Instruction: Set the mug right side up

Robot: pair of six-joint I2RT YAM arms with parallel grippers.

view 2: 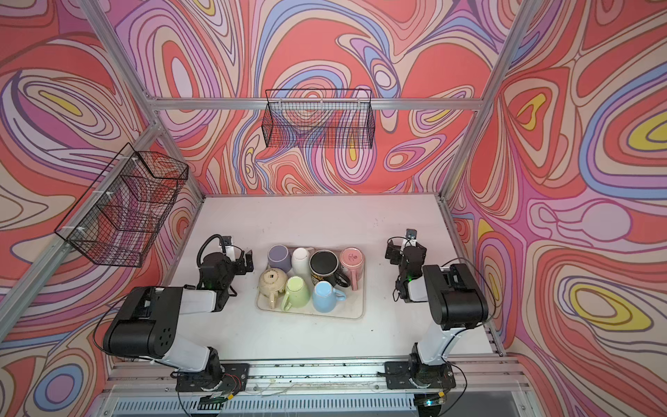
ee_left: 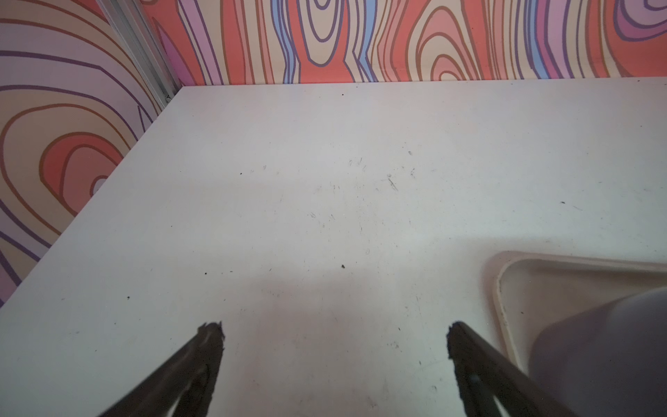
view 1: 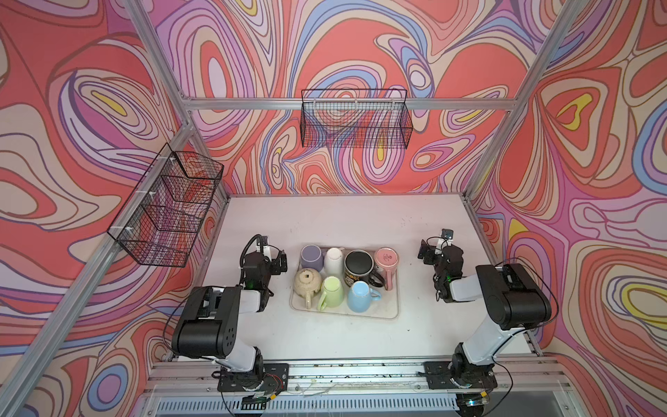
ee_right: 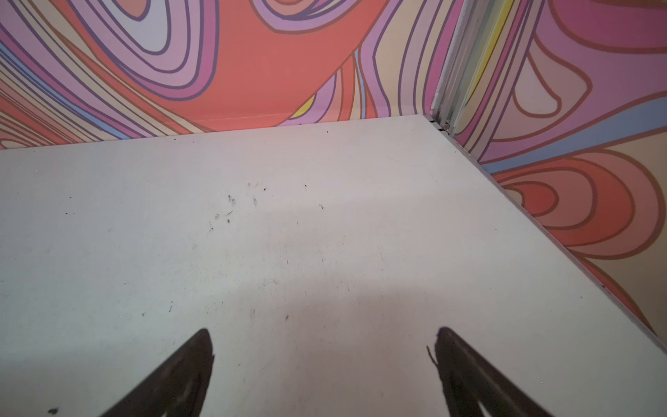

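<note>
In both top views, seven mugs stand bottom-up, packed together in one tray (view 1: 361, 317) at the middle of the table (view 1: 325, 216). The far row holds a purple mug (view 1: 312, 256), white mug (view 1: 335, 260), black mug (view 1: 359, 267) and pink mug (view 1: 386, 260). The near row holds a cream mug (view 1: 307, 283), green mug (view 1: 332, 291) and blue mug (view 1: 361, 296). None is upright, so the task looks unstarted; I cannot tell which mug is meant. The left pincer (view 1: 279, 260) hangs just beside the tray, and the right pincer (view 1: 427, 249) is well apart from it. Both are released and empty. Two wire baskets (view 1: 169, 209) hang on the walls.

In the left wrist view the spread jaws frame bare table. The tray's corner and the purple mug's side lie just beside one finger. I judge the next move calls for reaching over the tray, clasping one mug without knocking its neighbours, lifting it clear, then flipping it.

In the right wrist view the jaws gape over bare table, and no mug is in sight.
</note>
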